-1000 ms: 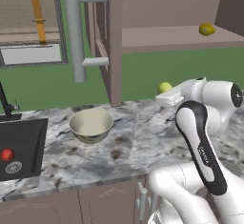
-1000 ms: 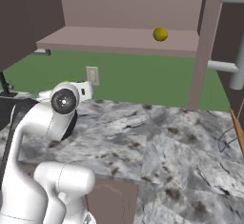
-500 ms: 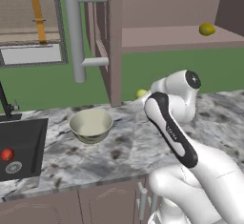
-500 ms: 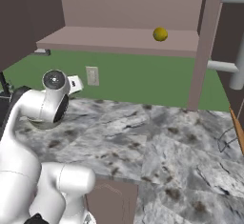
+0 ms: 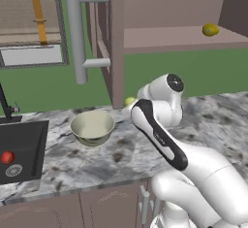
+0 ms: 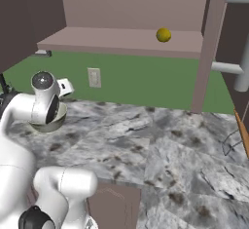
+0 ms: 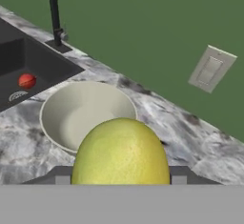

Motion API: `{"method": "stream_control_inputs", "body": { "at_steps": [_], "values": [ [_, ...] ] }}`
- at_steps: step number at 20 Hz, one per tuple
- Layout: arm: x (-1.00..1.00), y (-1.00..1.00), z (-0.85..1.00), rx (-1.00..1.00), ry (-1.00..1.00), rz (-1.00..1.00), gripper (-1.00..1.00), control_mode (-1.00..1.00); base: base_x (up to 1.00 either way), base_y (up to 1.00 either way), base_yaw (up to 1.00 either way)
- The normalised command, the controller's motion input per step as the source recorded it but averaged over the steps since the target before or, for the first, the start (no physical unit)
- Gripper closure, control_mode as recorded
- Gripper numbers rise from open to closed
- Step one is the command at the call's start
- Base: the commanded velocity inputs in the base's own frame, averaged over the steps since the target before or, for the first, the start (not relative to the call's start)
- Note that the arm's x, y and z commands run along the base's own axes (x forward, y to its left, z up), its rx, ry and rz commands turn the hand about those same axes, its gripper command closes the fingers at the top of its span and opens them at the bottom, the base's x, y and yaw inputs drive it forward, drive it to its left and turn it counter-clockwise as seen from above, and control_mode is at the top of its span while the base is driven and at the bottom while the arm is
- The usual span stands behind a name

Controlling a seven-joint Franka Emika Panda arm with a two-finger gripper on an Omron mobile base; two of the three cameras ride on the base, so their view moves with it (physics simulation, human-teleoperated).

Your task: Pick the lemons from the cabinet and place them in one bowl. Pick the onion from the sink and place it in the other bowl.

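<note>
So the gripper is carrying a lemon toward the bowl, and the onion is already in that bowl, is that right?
Not quite. The gripper does carry a lemon toward the bowl, but the onion is not in it: the hand view shows it in the sink, and the bowl is empty.

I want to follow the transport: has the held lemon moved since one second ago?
Yes. The lemon has travelled left along the counter, from well right of the bowl to beside it.

Bowl point(image 7: 81, 113) interior open; faucet point(image 7: 53, 13) stands well beyond it
</note>
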Motion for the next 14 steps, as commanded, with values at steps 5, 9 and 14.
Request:
{"method": "stream_control_inputs", "body": {
  "at_steps": [5,9,14],
  "values": [
    [0.00,0.41,-0.25,0.00,0.00,0.05,1.00,-1.00,0.00,0.00,0.00],
    [0.06,0.41,-0.47,-0.02,0.02,0.04,1.00,-1.00,0.00,0.00,0.00],
    [0.27,0.41,-0.38,-0.02,0.06,0.01,1.00,-1.00,0.00,0.00,0.00]
  ]
}}
